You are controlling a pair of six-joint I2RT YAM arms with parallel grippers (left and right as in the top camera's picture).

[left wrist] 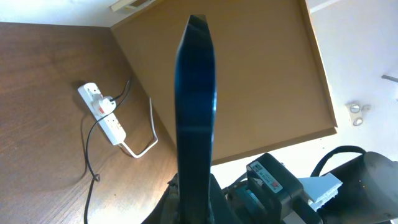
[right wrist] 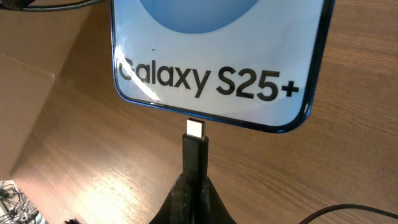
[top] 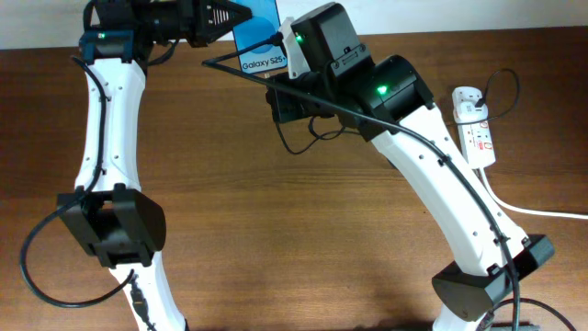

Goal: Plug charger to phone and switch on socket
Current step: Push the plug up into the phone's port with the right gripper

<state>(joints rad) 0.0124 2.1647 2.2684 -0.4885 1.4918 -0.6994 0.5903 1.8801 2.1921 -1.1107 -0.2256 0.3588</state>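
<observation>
Dark brown wood-grain table (top: 276,221), with a lighter brown board (left wrist: 261,81) alongside it. Left tool (left wrist: 196,196) pinches the black-framed, blue-screened smartphone (right wrist: 217,62) held on edge above the table. Right tool (right wrist: 193,190) pinches the thin black charger plug (right wrist: 194,149) at the smartphone's lower edge. White elongated power strip (top: 473,124) lies on the table's right side.

Overhead, the light is bright and even — the table (top: 276,230) shows a soft sheen and only faint shadows beside the arms (top: 101,129). In the right wrist view a white streak of glare crosses the lower left of the phone (right wrist: 217,62). The charger (right wrist: 194,149) tip is sharp, the bottom edge dark. In the left wrist view the phone is a dark, blurred sliver — the right edge is washed out white.
</observation>
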